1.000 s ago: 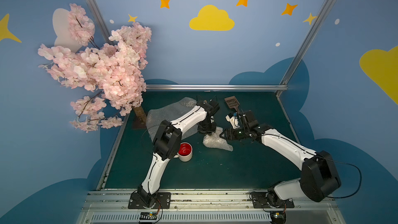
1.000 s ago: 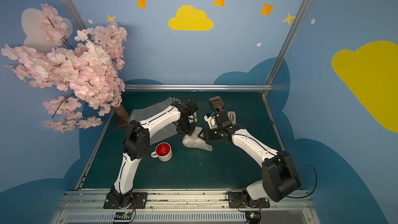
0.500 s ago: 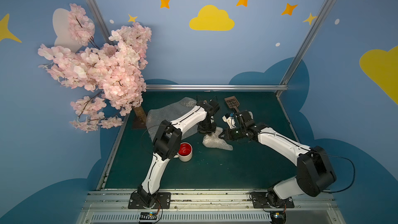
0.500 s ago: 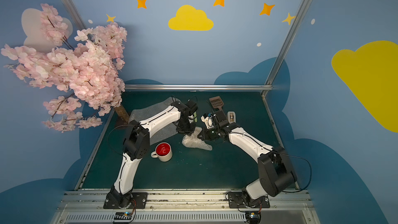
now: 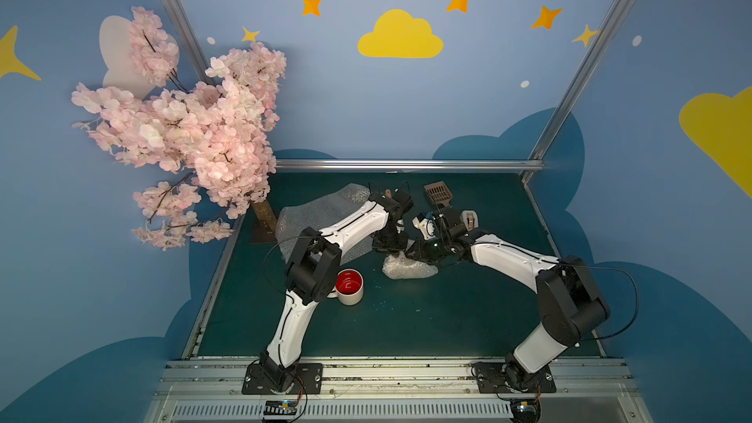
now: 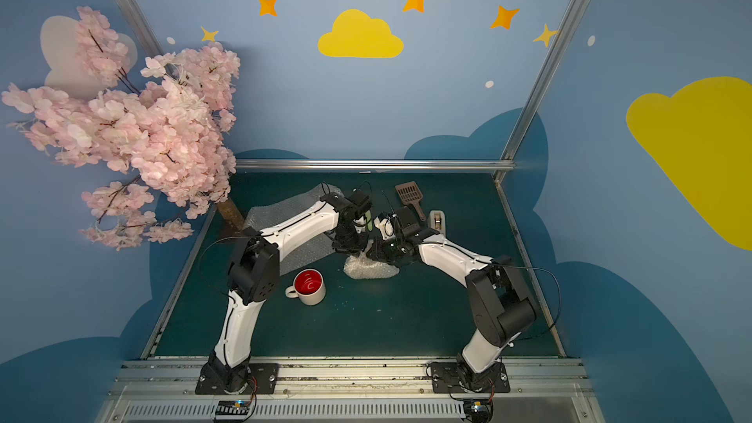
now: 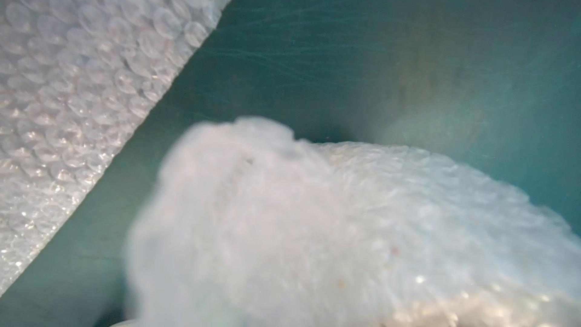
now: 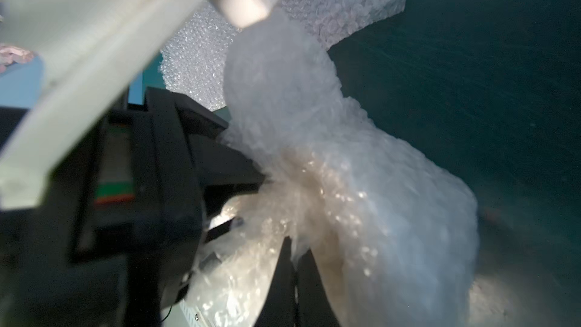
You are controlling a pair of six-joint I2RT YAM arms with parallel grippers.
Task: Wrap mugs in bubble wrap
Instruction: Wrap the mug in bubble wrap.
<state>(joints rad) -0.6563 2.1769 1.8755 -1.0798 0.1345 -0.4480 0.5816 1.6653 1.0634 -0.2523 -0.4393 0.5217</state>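
- the wrapped bundle (image 5: 409, 269) is a crumpled whitish lump of bubble wrap. it lies on the green desk (image 5: 407, 331) near the middle, a little toward the back, just under both wrists.
- its plastic is translucent and dotted with small bubbles that catch the light. in the right wrist view a warm cream tone shows through the lower part, but what is inside cannot be told.
- one end of the bundle rises as a twisted, blurred tail.
- the right end effector (image 8: 295, 273) has its dark fingers (image 8: 278, 287) pressed almost together, with a thin fold of the bundle pinched between them.
- the left end effector (image 8: 251, 201) meets the bundle from the other side. its opening is narrow and wrap sits between its fingers, so it seems to grip the bundle too.
- the flat sheet (image 5: 321, 213) of bubble wrap lies spread on the desk at the back left, partly hidden under the left arm and apart from the bundle. its round bubbles look sharp in the left wrist view (image 7: 94, 73).
- the red mug (image 6: 310, 287) stands upright and unwrapped in front of the flat sheet, beside the elbow of the left arm. it is glossy red inside and cream outside, and its loop handle points toward that arm.
- a brown scoop (image 6: 409, 196) and a tape dispenser (image 6: 437, 219) lie at the back of the desk, behind the right end effector.
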